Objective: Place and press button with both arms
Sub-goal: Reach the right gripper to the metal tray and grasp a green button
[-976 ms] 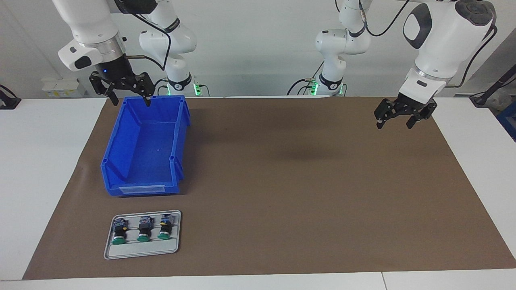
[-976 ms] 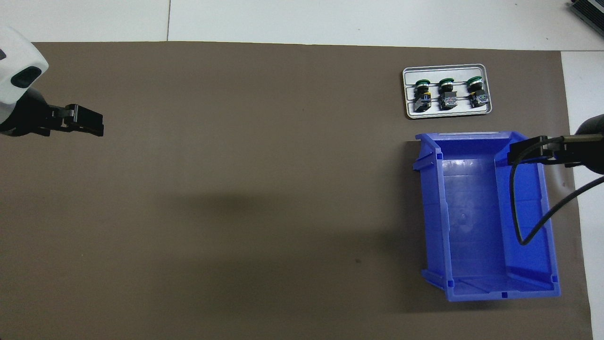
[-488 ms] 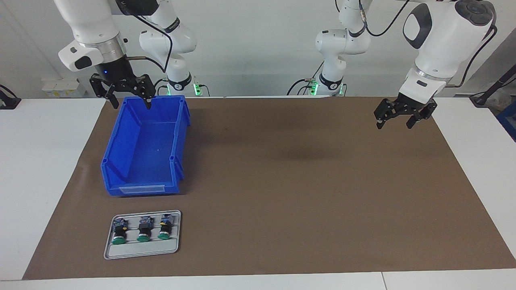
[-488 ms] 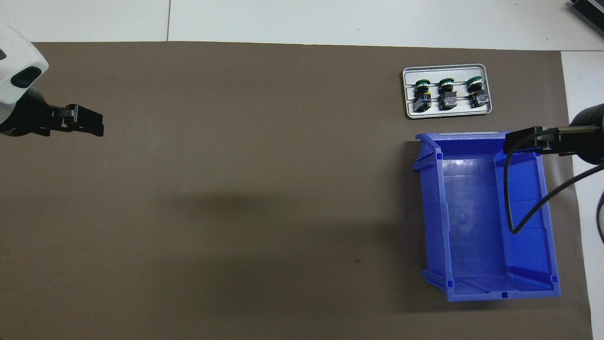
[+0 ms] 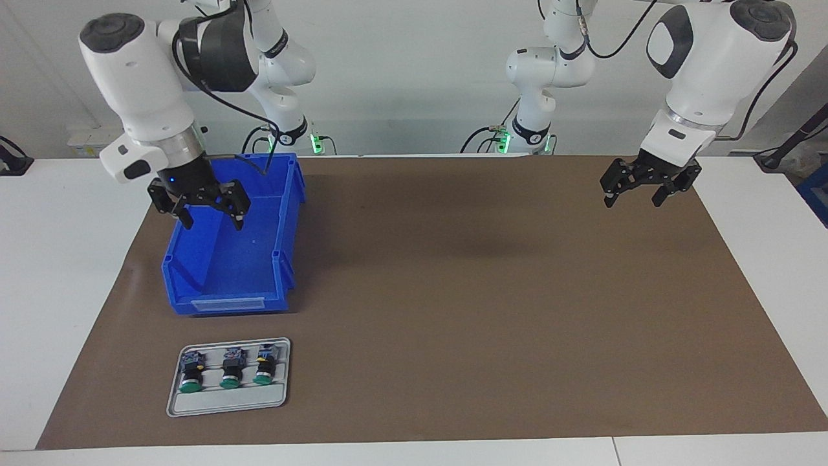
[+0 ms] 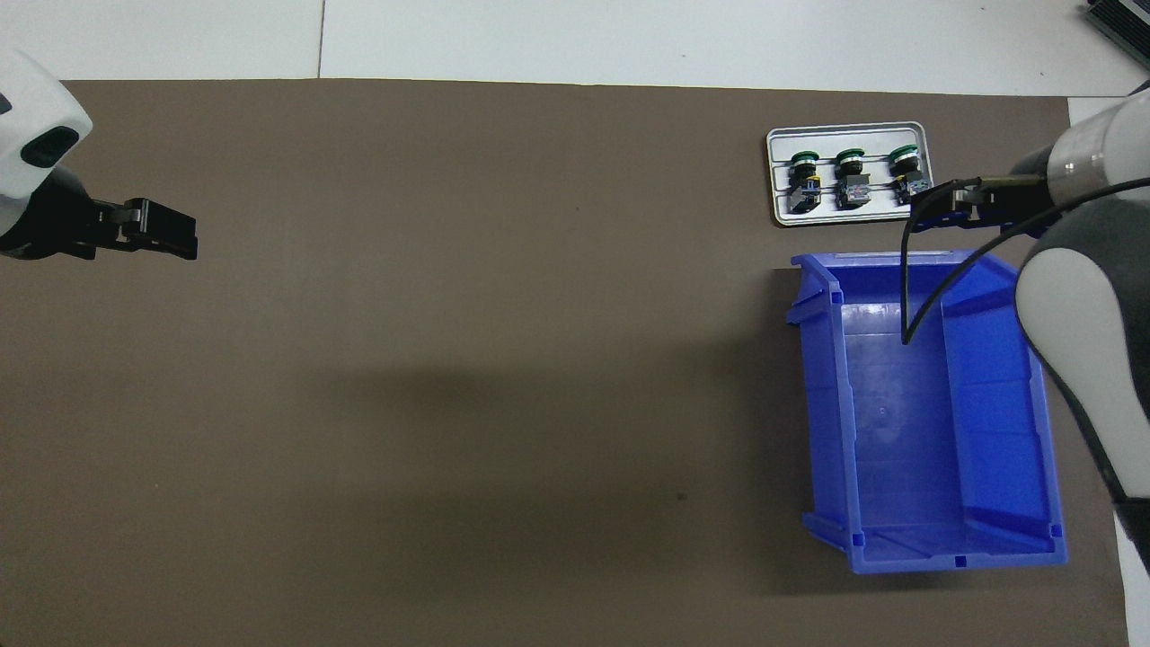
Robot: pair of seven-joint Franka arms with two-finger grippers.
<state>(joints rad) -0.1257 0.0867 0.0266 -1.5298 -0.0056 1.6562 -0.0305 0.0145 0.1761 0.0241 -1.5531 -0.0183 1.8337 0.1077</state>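
Three green-capped buttons (image 5: pixel 231 372) lie side by side in a small grey tray (image 5: pixel 226 406), also seen in the overhead view (image 6: pixel 851 169). The tray sits at the right arm's end of the table, farther from the robots than the blue bin (image 5: pixel 226 303). My right gripper (image 5: pixel 211 219) is open and empty, up in the air by the bin's rim nearest the tray. In the overhead view it (image 6: pixel 934 211) shows over the gap between the bin and the tray (image 6: pixel 782 144). My left gripper (image 5: pixel 632 198) is open and empty, waiting above the mat at the left arm's end (image 6: pixel 175 235).
The open-topped blue bin (image 6: pixel 831 404) holds nothing. A brown mat (image 5: pixel 485 291) covers most of the white table. The right arm's black cable (image 6: pixel 906 296) hangs over the bin.
My right gripper has moved lower and toward the tray. The left arm has not moved.
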